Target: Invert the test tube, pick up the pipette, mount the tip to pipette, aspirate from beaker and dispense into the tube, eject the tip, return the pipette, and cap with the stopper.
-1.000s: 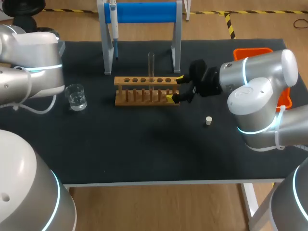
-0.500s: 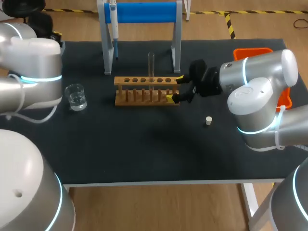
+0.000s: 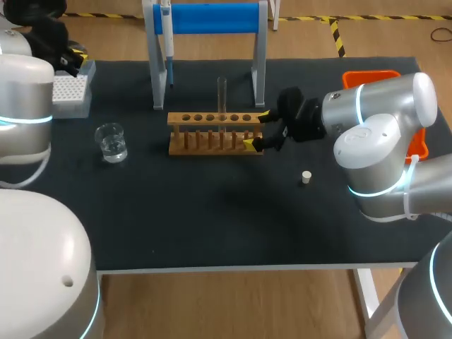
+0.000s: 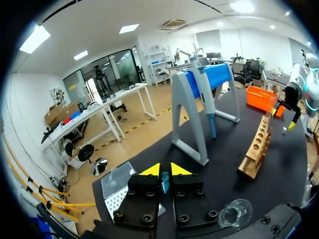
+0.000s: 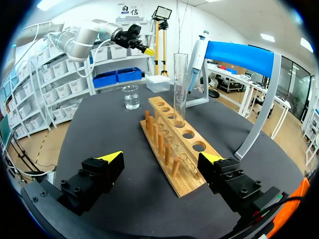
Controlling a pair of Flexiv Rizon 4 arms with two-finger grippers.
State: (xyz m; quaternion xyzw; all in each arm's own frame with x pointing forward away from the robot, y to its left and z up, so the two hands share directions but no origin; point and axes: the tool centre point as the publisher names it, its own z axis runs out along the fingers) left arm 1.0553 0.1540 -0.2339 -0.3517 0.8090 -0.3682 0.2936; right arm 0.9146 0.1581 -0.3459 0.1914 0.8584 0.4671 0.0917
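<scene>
- Test tube (image 3: 222, 94) stands upright in a hole of the wooden rack (image 3: 212, 119), roughly mid-rack. From the right wrist view it looks mouth-up, so the invert step reads as done (judgement).
- R claw (image 3: 256, 128) sits at the rack's end farthest from the beaker. Its fingers are wide apart, one on each side of that end, and don't appear to touch the wood. It holds nothing.
- L claw (image 3: 76, 58) is well away from the rack, past the beaker (image 3: 111, 141), over the far edge of the tip box (image 3: 70, 95). Its fingers are close together w/ only a thin gap. A small bluish bit shows in the gap, and it can't be told what it is.
- Pipette (image 3: 167, 42) hangs on the blue stand (image 3: 212, 18) behind the rack, not picked up.
- Left to do, approx. everything after step 1:
  - grab the pipette and mount a tip
  - aspirate from the beaker (clear liquid in it) and dispense into the tube
  - eject the tip, prob. into the orange bin (image 3: 371, 76) beyond the R arm
  - re-hang the pipette and cap the tube
- Stopper (image 3: 306, 177) lies loose on the desk (image 3: 212, 212), on the near side of the rack past its R-claw end, apart from everything.
- Writing/labels: nothing legible on the tube, beaker, rack, tip box or stand. Any pipette markings are too small to make out.
</scene>
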